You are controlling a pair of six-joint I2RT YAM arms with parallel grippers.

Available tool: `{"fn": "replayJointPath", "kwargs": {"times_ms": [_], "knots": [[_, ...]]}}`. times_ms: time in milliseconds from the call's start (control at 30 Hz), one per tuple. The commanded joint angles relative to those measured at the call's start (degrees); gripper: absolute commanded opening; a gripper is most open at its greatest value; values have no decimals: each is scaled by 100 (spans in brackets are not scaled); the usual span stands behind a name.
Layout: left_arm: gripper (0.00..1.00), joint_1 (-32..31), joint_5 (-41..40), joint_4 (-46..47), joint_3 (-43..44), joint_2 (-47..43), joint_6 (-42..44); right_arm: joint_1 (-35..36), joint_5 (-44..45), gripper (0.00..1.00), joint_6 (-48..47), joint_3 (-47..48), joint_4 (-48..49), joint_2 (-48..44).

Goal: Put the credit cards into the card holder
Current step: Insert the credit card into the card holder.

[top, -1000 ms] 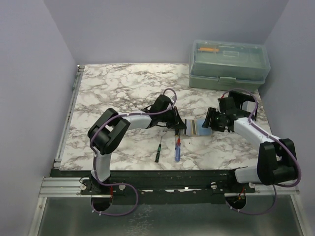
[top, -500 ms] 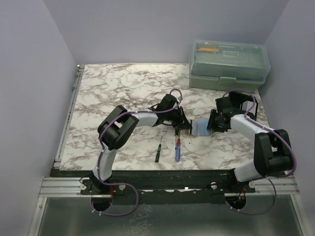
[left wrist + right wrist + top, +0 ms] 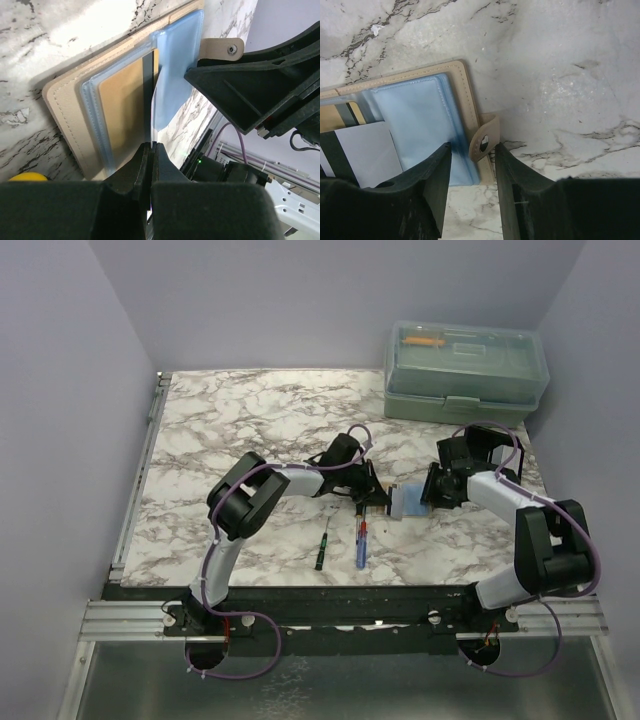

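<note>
Now my left gripper [image 3: 150,148] pinches a credit card [image 3: 162,117] on edge over the open card holder [image 3: 65,110]. My right gripper [image 3: 471,155] stands with its jaws apart, straddling the snap tab [image 3: 482,142].

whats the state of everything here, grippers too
card holder: open, flat on the table
card: pinched at one edge, lying over the holder
left gripper: shut on the card
right gripper: open, straddling the snap tab
toolbox: lid closed
screwdrivers: lying loose

Tan card holder [image 3: 466,92] open flat on marble — pale card [image 3: 367,150] held over it, not yet inserted.
</note>
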Motion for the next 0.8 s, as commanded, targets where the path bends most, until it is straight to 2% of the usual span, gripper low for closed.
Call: {"fn": "replayJointPath", "kwargs": {"times_ms": [0, 300, 767], "knots": [[0, 22, 211, 172, 159, 176, -28, 9, 105, 41, 5, 96, 47, 200], [0, 85, 474, 381, 329, 375, -21, 13, 53, 41, -51, 148, 112, 391], [0, 199, 232, 479, 521, 570, -285, 13, -167, 37, -74, 139, 161, 481]]}}
